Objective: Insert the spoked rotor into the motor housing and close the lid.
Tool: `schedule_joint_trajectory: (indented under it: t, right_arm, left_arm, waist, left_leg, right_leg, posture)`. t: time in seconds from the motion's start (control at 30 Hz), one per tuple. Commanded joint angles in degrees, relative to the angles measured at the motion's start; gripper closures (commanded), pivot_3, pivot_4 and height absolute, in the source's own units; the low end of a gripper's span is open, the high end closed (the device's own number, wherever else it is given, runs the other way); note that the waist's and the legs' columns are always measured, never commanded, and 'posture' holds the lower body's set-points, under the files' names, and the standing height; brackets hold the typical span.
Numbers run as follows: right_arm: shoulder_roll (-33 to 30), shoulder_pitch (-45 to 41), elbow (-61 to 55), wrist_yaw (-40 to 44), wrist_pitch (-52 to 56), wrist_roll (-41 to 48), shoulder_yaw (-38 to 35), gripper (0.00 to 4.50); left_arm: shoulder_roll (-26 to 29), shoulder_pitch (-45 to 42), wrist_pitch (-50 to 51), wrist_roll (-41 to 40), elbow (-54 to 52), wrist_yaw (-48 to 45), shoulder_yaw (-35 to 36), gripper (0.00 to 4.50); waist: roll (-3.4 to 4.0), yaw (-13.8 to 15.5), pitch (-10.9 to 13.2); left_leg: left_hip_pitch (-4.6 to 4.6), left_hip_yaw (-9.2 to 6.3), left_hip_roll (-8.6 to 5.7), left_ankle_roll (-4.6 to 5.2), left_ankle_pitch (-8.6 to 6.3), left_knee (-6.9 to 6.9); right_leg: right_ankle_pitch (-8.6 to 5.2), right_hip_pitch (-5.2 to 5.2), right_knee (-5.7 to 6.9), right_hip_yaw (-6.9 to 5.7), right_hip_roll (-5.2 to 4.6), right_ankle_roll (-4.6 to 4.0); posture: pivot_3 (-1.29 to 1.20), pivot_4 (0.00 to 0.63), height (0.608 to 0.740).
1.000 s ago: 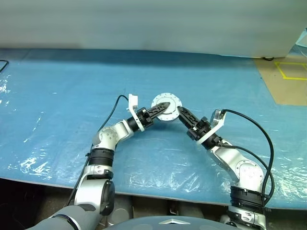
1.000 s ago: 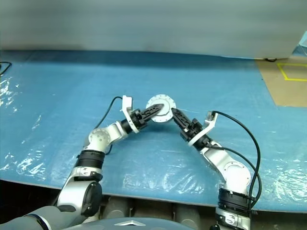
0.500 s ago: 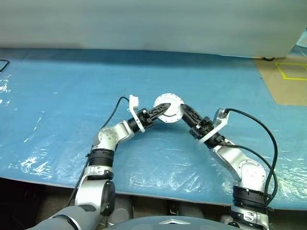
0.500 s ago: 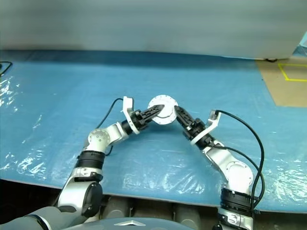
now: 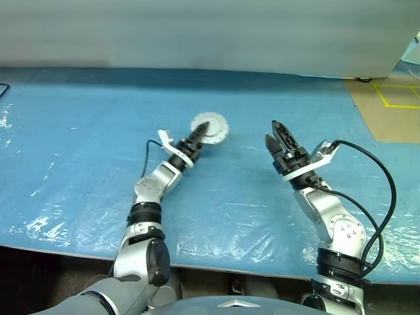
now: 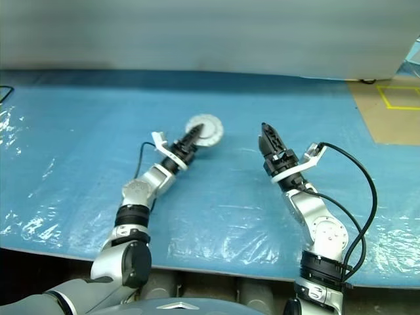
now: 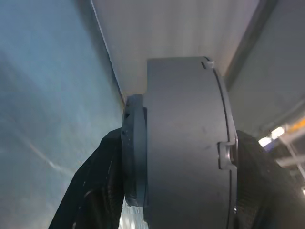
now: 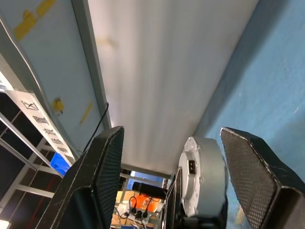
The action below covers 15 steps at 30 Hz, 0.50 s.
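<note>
Since the left claw (image 5: 199,135) alone pinches the housing (image 5: 211,128) above the blue bench (image 5: 79,131), I judge the parts joined and the motor ready to be set down gently; rotor and lid cannot be told apart. The right claw (image 5: 278,134) hangs spread and empty, well apart. In the left wrist view, black fingers (image 7: 97,186) clamp the housing's edge. In the right wrist view, spread fingers (image 8: 102,176) frame the distant housing (image 8: 202,179).

Left end effector (image 5: 199,134) reaches forward, fingers clamped around a round part; right end effector (image 5: 278,134) hangs raised and apart, jaws spread, empty.
</note>
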Motion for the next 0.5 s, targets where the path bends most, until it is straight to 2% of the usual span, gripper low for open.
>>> schedule_joint_trajectory:
  t: [0.03,0.27,0.5]
  right_arm:
    - [-0.22,-0.84,-1.11,0.27,-0.77,0.29,0.3,1.13]
    - [-1.12,-1.14,-0.62,1.73,-0.5,-2.69,2.18,1.13]
    - [-1.74,-0.3,-0.4,4.05,0.24,-6.53,4.24,1.13]
  left_arm:
    - [0.59,-3.55,-10.33,-0.92,1.53,1.07,4.03,1.72]
    - [4.35,-7.22,-31.75,3.42,9.48,4.53,8.58,1.72]
    - [8.9,-7.71,-42.68,6.89,18.18,6.8,9.86,1.72]
  waist:
    - [0.0,0.11,0.0]
    - [-0.02,0.21,0.01]
    - [-0.08,0.29,0.03]
  left_leg:
    - [-0.01,0.0,0.0,0.0,0.0,0.0]
    - [-0.17,-0.15,-0.02,0.16,0.1,0.08]
    - [-0.22,-0.22,-0.03,0.0,0.0,0.15]
  right_leg:
    - [0.01,0.0,-0.02,0.0,0.0,0.01]
    - [0.05,0.0,-0.04,-0.09,0.0,0.08]
    - [0.1,0.0,-0.03,-0.11,0.01,0.17]
  posture:
    - [0.0,0.15,0.74]
    - [0.0,0.15,0.74]
    - [0.0,0.15,0.74]
